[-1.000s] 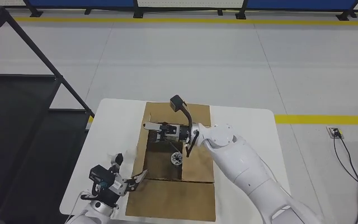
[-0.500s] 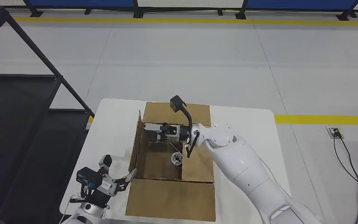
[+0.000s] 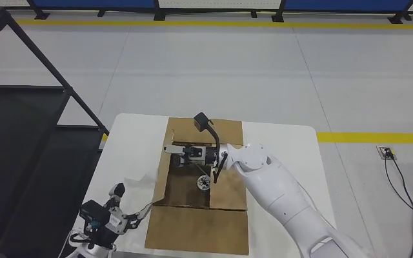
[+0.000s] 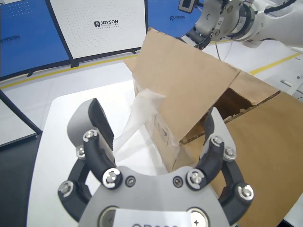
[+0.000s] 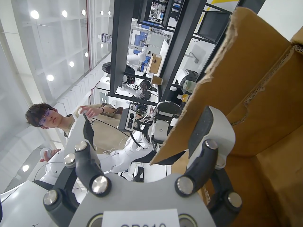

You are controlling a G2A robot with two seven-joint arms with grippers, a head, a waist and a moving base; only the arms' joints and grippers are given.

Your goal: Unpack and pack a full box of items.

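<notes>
Cardboard box (image 3: 193,227) open at mid-table — raised side flap (image 4: 187,76) at risk.
Right gripper (image 5: 144,121) spread wide astride flap edge; left gripper (image 4: 152,107) wide, empty, near box corner, loose tape strip (image 4: 139,112) just ahead. Probable faults: flap torn by hard pull, tape snagged on fingers, box dragged — contents shifted.

left gripper (image 4: 153,112) spread, right gripper (image 5: 144,116) spread

Pale floor (image 3: 258,71) with yellow lines (image 3: 361,137), blue barrier panels (image 4: 30,48)
</notes>
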